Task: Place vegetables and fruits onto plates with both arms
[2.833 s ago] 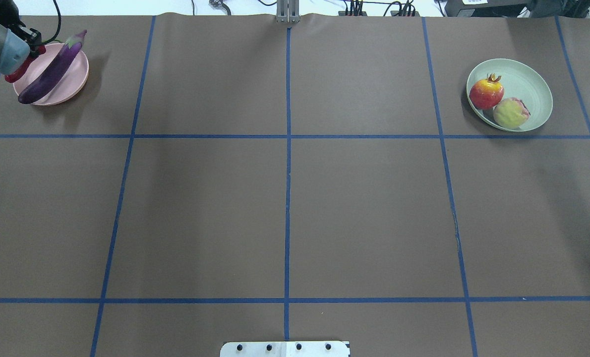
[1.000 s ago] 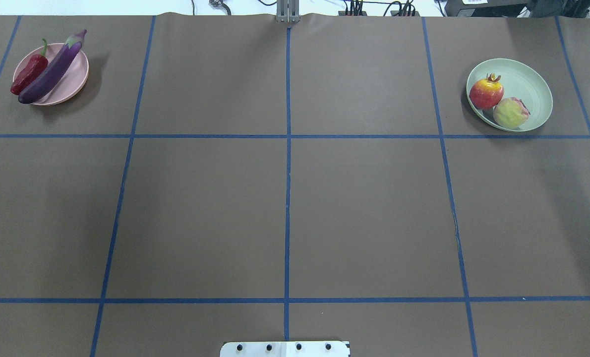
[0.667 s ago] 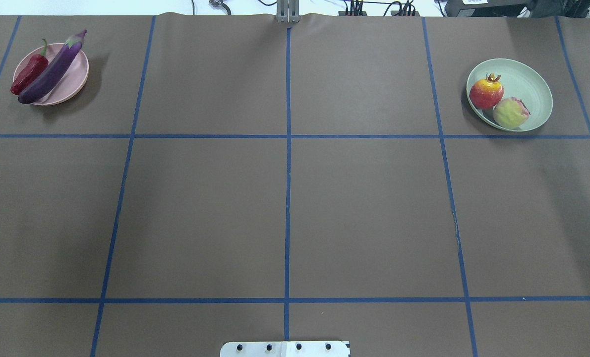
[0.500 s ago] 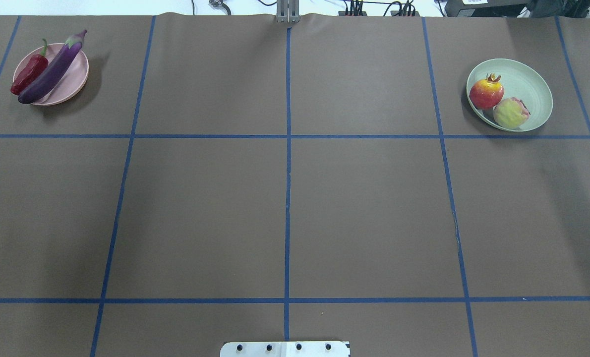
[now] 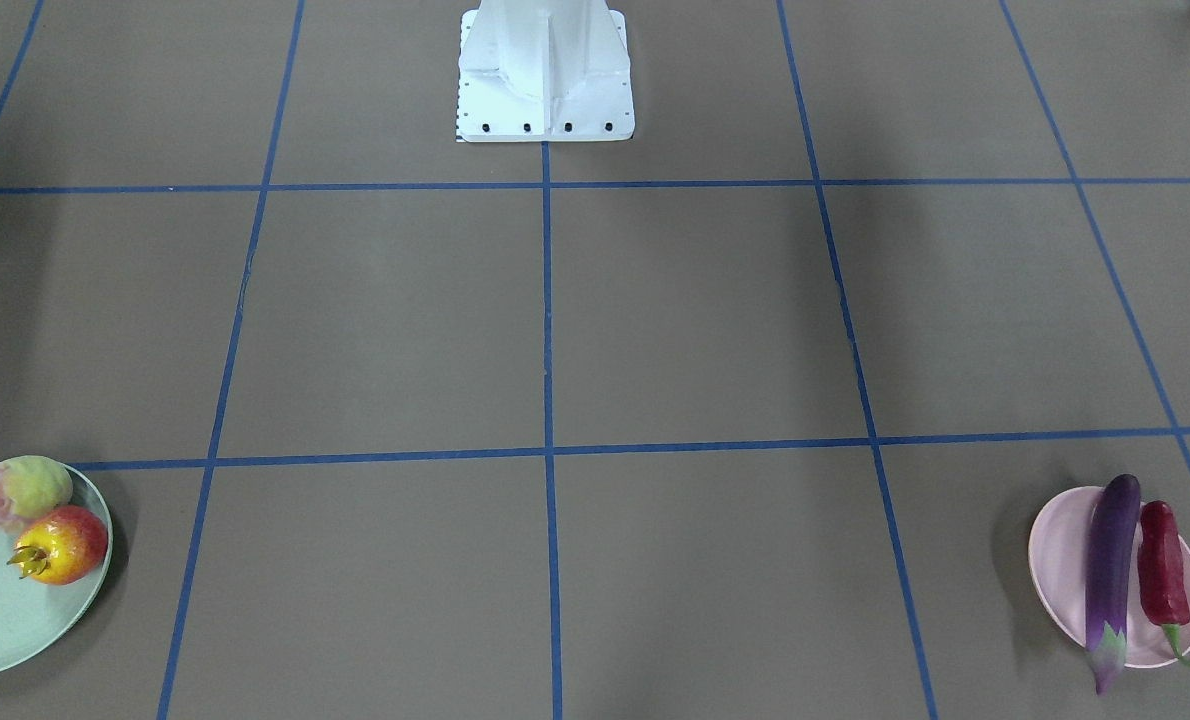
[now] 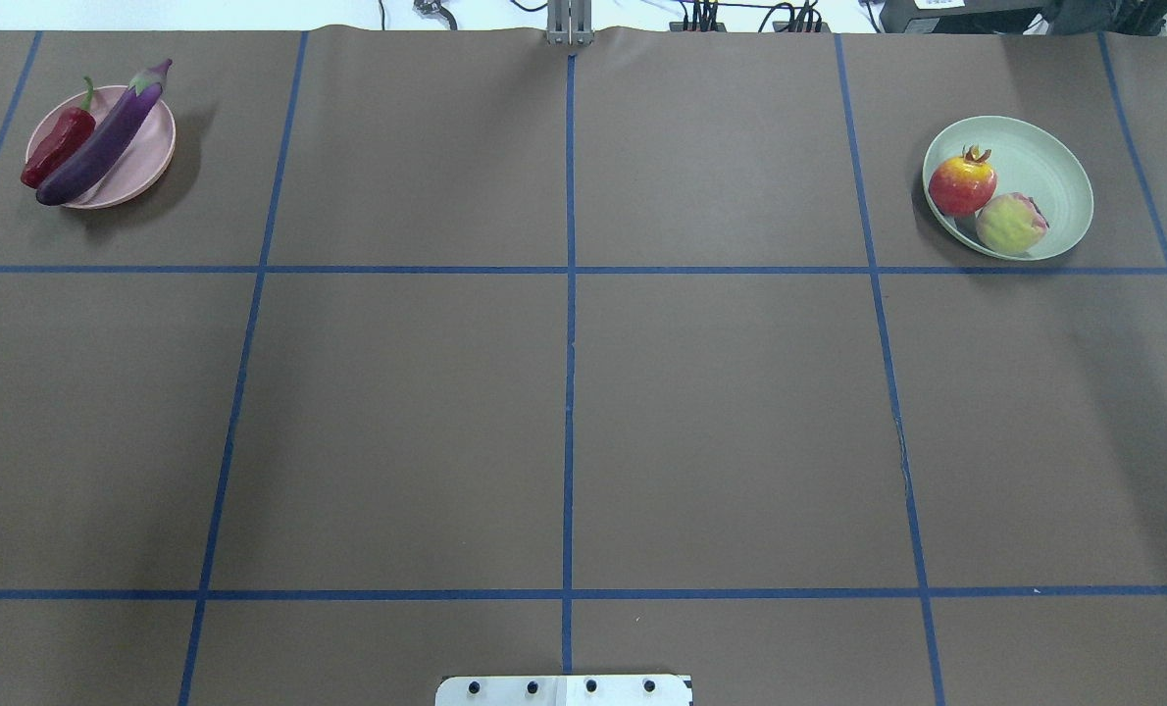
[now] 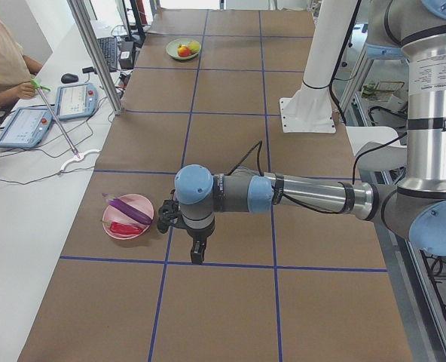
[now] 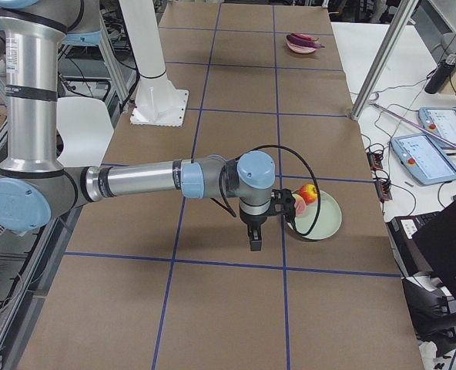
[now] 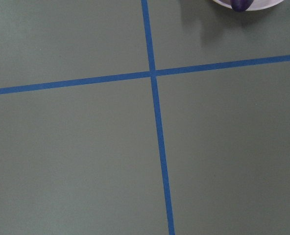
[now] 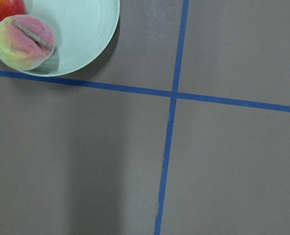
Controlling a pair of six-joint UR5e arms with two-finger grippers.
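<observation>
Gone from above the pink plate (image 6: 144, 162) is the left arm, and the chili pepper (image 6: 57, 147) now lies there uncovered, touching the eggplant (image 6: 103, 137). The eggplant overhangs the rim at both ends. Peach (image 6: 1010, 224) and pomegranate (image 6: 961, 184) sit touching on the green plate (image 6: 1049, 162), crowded to one side.

The left gripper (image 7: 197, 256) hangs high and well away from the pink plate, which barely shows at the top edge of its wrist view. The right gripper (image 8: 255, 243) hangs high and clear of the green plate, which sits at the upper corner of its wrist view. Whether either gripper is spread or closed, I cannot tell.

All four items look placed, so the job seems done. Both wrists are well clear of the rims. A sideways swing at this height would pass above the plates, the overhanging eggplant and the round fruits.
</observation>
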